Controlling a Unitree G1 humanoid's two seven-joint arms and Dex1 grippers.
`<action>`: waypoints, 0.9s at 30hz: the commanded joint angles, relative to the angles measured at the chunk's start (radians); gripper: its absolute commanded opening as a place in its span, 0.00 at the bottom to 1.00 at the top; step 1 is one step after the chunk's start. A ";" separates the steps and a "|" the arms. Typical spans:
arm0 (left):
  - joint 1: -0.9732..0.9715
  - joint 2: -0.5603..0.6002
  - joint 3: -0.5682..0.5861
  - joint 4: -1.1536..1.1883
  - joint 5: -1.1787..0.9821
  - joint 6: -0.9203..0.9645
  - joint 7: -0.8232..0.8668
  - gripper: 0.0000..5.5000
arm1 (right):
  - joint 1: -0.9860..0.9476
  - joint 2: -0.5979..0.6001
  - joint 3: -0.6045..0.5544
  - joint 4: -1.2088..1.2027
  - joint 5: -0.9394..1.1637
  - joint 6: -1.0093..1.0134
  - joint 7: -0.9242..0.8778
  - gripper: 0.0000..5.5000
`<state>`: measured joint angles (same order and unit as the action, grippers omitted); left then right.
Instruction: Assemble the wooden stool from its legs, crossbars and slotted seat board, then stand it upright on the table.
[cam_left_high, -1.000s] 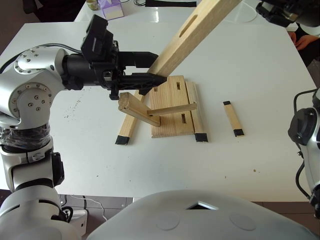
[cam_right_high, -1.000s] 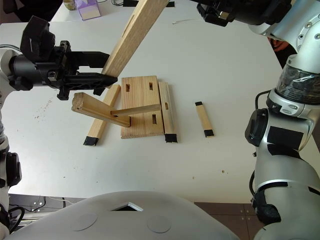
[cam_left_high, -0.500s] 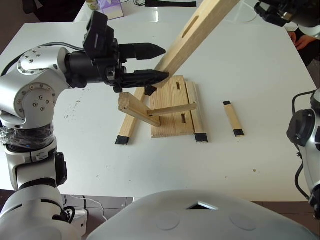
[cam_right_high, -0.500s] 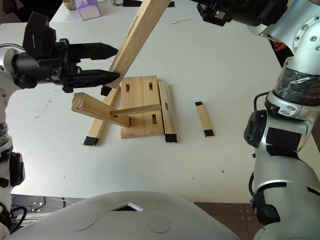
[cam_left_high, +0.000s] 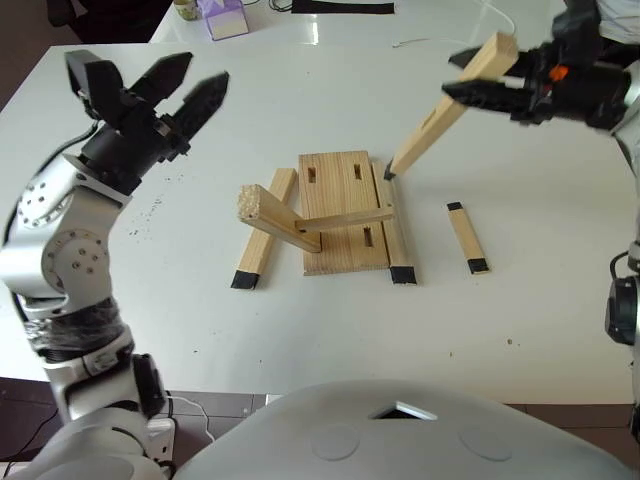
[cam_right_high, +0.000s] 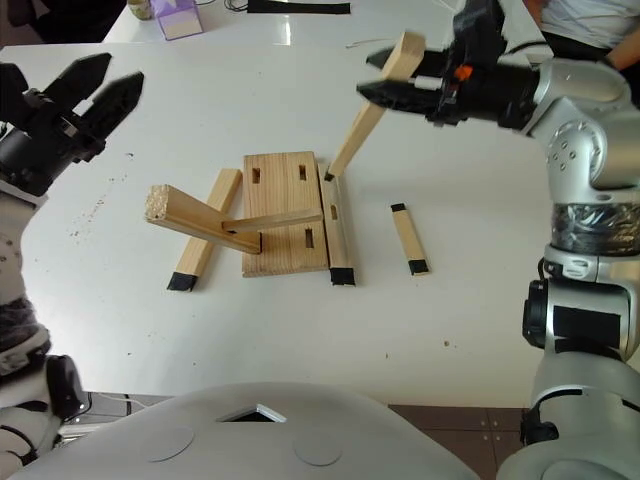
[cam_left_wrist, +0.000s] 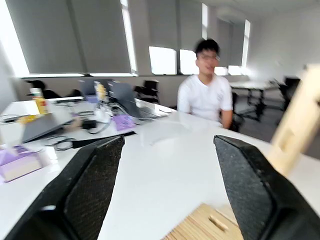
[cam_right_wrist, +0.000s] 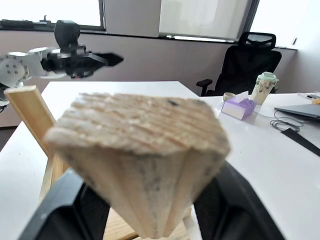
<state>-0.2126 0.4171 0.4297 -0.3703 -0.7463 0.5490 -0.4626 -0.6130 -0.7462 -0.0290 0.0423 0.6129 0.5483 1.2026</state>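
Observation:
The slotted seat board (cam_left_high: 343, 210) lies flat mid-table. My right gripper (cam_left_high: 475, 78) is shut on the top of a wooden leg (cam_left_high: 440, 110). The leg slants down, and its black foot hangs by the board's far right corner. In the right wrist view the leg's end grain (cam_right_wrist: 145, 140) sits between the dark fingers (cam_right_wrist: 65, 210). My left gripper (cam_left_high: 200, 72) is open and raised far to the left, holding nothing. Its pads (cam_left_wrist: 92, 185) stand wide apart. A leg (cam_left_high: 275, 218) with a crossbar (cam_left_high: 350, 217) plugged into it stands up from the board's near left slot.
One leg (cam_left_high: 262, 240) lies flat left of the board and another (cam_left_high: 394, 232) along its right edge. A short crossbar (cam_left_high: 466, 238) lies further right. A purple box (cam_left_high: 222, 17) and cables sit at the table's far edge.
My left gripper let go of the long leg's lower end, opened wide and pulled back to the left. The right arm swung the leg to the right and lowered it beside the board.

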 joint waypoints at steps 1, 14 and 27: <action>0.033 -0.304 -0.039 -0.073 0.110 -0.039 0.441 0.60 | 0.084 0.003 -0.009 -0.136 0.028 -0.001 0.012 0.37; 0.026 -0.451 -0.132 -0.075 0.284 -0.119 0.658 0.60 | 0.171 0.037 0.028 -0.265 0.094 0.053 0.025 0.37; 0.103 -0.476 -0.169 -0.095 0.298 -0.166 0.653 0.60 | 0.097 -0.046 0.070 -0.166 0.070 0.089 0.162 0.37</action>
<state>-0.1278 -0.0499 0.2751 -0.4609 -0.4709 0.3942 0.1883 -0.5044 -0.7740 0.0195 -0.1336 0.6999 0.6246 1.3445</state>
